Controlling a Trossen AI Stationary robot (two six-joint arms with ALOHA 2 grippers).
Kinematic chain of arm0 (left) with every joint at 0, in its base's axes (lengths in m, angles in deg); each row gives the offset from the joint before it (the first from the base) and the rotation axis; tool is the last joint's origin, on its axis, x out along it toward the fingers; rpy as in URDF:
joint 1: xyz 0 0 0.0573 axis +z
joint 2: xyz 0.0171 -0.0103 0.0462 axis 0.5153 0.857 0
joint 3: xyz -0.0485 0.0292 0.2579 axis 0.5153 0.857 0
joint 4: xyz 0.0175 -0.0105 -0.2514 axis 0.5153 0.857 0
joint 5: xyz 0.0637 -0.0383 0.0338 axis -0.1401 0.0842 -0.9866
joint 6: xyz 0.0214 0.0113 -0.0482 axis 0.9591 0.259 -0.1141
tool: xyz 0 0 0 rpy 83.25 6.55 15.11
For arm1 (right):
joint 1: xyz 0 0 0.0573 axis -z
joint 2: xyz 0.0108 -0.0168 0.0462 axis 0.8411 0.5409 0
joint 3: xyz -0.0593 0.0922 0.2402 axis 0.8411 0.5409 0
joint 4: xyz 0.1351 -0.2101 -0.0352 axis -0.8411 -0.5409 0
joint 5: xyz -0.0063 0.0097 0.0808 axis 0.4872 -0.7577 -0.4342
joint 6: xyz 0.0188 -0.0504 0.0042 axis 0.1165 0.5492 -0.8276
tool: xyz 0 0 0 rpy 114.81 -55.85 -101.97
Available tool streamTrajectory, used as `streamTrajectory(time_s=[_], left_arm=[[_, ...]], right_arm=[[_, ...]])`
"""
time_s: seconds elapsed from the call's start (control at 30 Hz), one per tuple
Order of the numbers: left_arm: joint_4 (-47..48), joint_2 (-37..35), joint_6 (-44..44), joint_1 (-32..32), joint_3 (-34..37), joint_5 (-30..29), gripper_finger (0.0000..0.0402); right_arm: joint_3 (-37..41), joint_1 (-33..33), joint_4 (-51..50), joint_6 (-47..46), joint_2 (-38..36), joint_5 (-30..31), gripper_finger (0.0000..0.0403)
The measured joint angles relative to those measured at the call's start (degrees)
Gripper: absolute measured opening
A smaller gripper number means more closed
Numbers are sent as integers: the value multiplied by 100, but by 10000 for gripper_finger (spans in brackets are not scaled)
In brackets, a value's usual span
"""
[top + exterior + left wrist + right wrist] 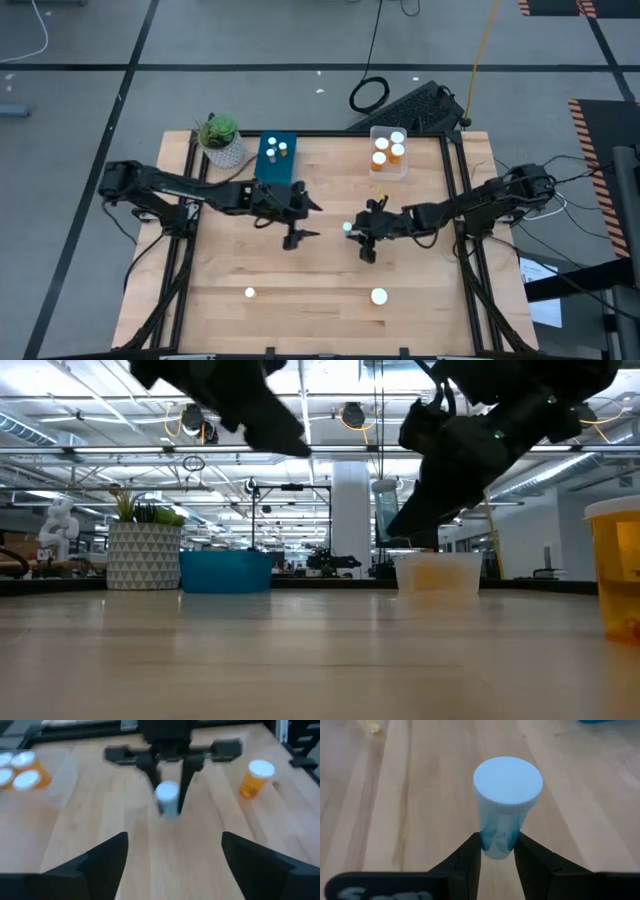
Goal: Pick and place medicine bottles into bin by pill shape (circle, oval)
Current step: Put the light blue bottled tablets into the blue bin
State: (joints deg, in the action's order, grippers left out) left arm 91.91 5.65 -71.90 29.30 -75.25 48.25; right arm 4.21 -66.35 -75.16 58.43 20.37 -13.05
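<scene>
Right gripper (497,851), at the centre of the table (320,320), with its jaws pinching a pale bottle (506,800) low on the body, so that the white cap stands free beyond the fingertips; the bottle is lifted clear of the wood. Such a low grip probably keeps the cap end free for lowering the bottle into a bin. In the high view the same bottle (347,229) appears as a small white dot at the gripper's 9 o'clock side.

Left gripper (298,222), just beside it toward 9 o'clock, jaws spread wide and holding nothing; it faces the held bottle, probably waiting.

Containers stand along the 12 o'clock edge. The blue bin (277,158), next to the potted plant (221,138), holds about three small white-capped bottles. The clear bin (389,152), toward 1 o'clock, holds four orange bottles with white caps.

Still unsorted near the 6 o'clock edge: a small bottle (249,293) at about 7 o'clock and a larger orange bottle (379,296) at about 5 o'clock. By likeness, the pale bottle probably belongs in the blue bin.
</scene>
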Motion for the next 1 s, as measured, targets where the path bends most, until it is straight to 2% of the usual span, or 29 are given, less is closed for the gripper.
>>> streamTrajectory(time_s=[0.13, 0.3, 0.37, 0.67, 1.0], left_arm=[[-21, 492, 117, -2, -265, -69, 343], [120, 1104, 329, 4, -893, -76, 331], [618, 1276, 415, 38, -1207, -66, 321], [1533, 2023, 629, 199, -2392, 216, 305], [1750, 2577, 887, 245, -2860, 245, 312]], right_arm=[[-5, 108, -31, -88, 0, 6, 98], [14, 126, -169, -178, 2, 6, 98], [21, 126, -236, -183, 2, 3, 98], [21, 115, -258, -181, 2, 4, 98], [23, 115, -237, -163, 2, 6, 98]])
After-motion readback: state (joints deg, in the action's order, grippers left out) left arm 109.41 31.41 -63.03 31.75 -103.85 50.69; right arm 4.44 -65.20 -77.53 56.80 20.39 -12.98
